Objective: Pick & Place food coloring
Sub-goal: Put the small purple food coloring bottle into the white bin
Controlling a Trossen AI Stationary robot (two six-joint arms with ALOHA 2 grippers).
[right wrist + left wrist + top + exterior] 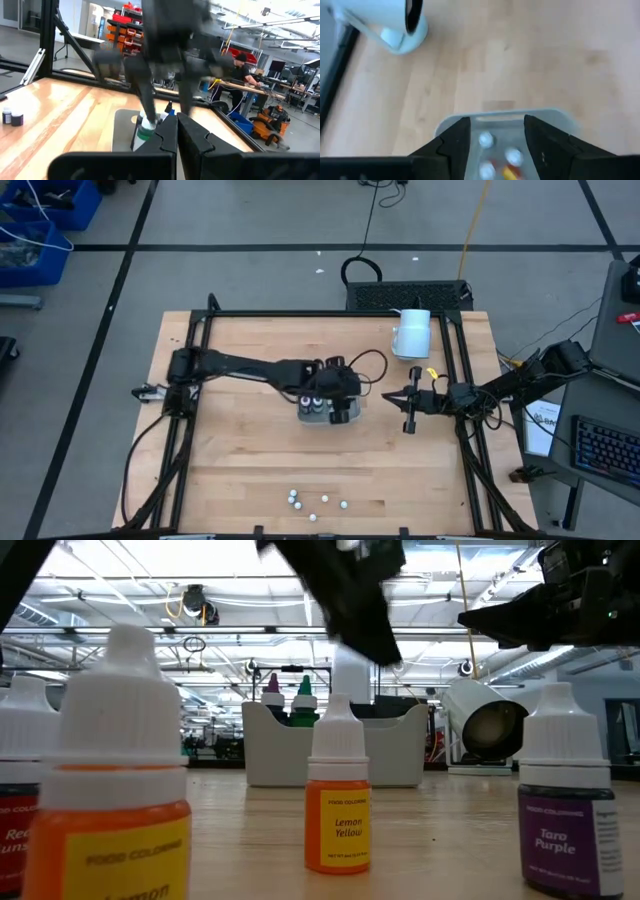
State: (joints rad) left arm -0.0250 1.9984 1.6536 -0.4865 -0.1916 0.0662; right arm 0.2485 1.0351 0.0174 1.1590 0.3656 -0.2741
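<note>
The food coloring is a set of small dropper bottles with white tops. A few stand upright in the pale grey tray (506, 116) at mid-table, their tops (486, 140) showing from above; a purple tip (272, 692) and a green tip (304, 694) rise over the tray's wall (270, 750). Several more (312, 502) stand on the table near its front edge, among them a Lemon Yellow one (337, 810). My left gripper (495, 145) hovers open over the tray (308, 416), its fingers spread above the bottles. My right gripper (388, 394) waits shut to the tray's right.
A large white mug-like cylinder (412, 332) lies on its side at the back right, its mouth (492, 730) toward the front. Black frame rails (460, 380) run along the table's sides. Bare wood lies between the tray and the front bottles.
</note>
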